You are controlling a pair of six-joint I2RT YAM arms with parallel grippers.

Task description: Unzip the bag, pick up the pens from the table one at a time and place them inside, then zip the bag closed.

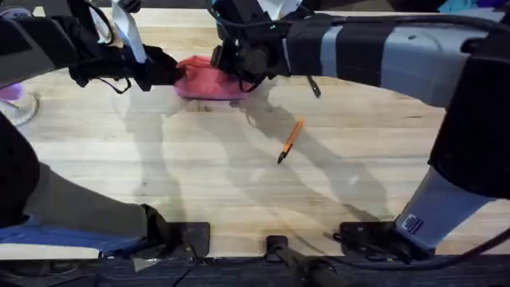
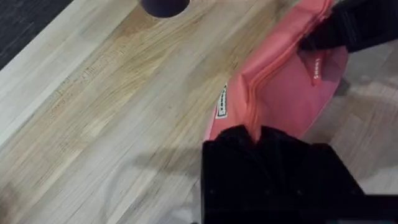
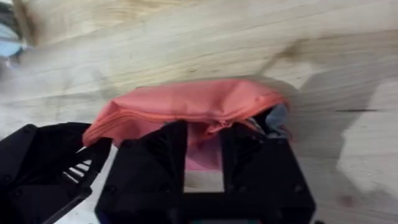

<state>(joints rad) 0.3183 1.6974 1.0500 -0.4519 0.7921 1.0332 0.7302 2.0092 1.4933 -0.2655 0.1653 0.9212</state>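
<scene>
— Grippers both pinch the bag (image 1: 209, 78)? Left gripper (image 2: 256, 138) is shut on one end, right gripper (image 3: 204, 144) closing on the top edge.

— Bag sits far back on the table (image 1: 199, 167). Soft pink cloth could slip or bunch. Orange pen (image 1: 290, 140) lies near, thin and smooth.

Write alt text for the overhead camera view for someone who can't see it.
Both robot arms meet at a pink-red pouch at the far side of a pale wooden table, the left tool at its left end and the right tool at its right. An orange pen lies nearer, a black pen beside the right arm.
</scene>
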